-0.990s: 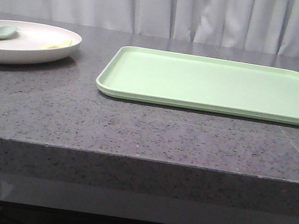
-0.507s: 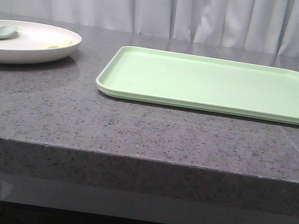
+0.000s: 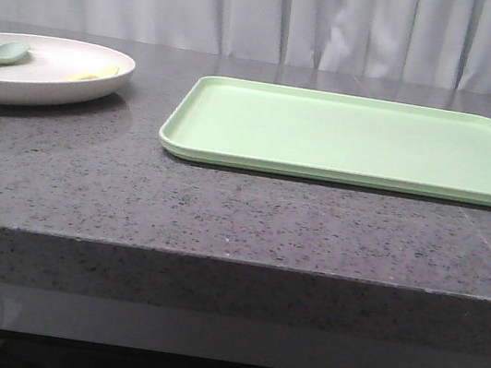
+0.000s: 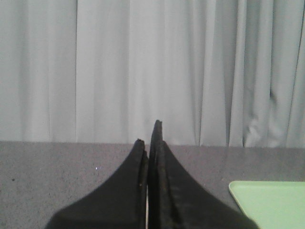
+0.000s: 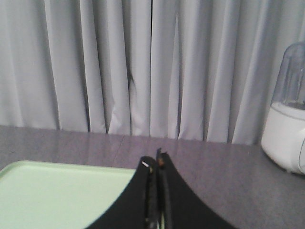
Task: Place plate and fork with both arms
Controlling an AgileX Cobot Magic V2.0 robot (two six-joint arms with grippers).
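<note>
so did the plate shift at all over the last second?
No. The plate keeps the same gap to the green tray and the same spot against the counter edge in the front view.

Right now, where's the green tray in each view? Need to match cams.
Front: green tray fills centre to right, on the table, right of the plate.
Left wrist: only a corner shows, lower right.
Right wrist: lower left, beyond the shut jaws.
Shared landmark: grey curtain behind the table.
</note>
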